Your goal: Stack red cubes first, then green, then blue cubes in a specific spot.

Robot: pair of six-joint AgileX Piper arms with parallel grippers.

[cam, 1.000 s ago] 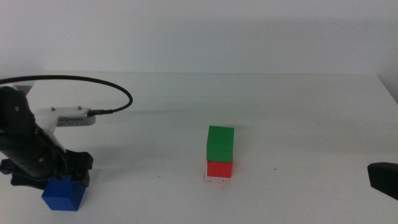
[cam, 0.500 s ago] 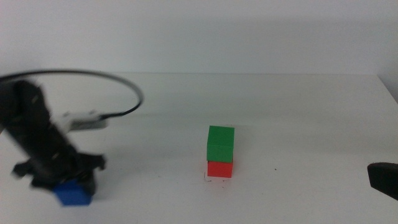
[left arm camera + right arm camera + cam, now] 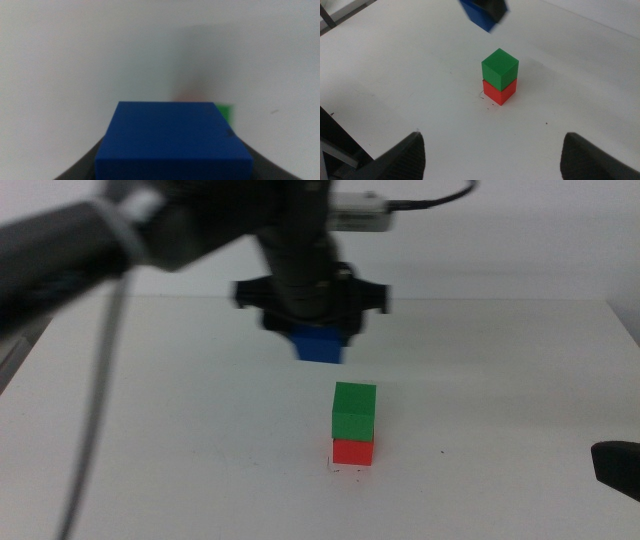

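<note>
Left gripper (image 3: 312, 308) is hanging in the air above and behind the stack, jaws clamping the small matte deep-blue cube (image 3: 320, 345). Small matte green cube (image 3: 354, 411) is sitting on the small matte red cube (image 3: 353, 451) mid-table. Right gripper (image 3: 492, 155) is waiting near the table's right edge, jaws spread wide, gripping nothing.

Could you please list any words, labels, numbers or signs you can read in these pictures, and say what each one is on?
None can be read. The blue cube in the left gripper, the green cube and the red cube have plain faces. The table shows only tiny dark specks, no letters.
</note>
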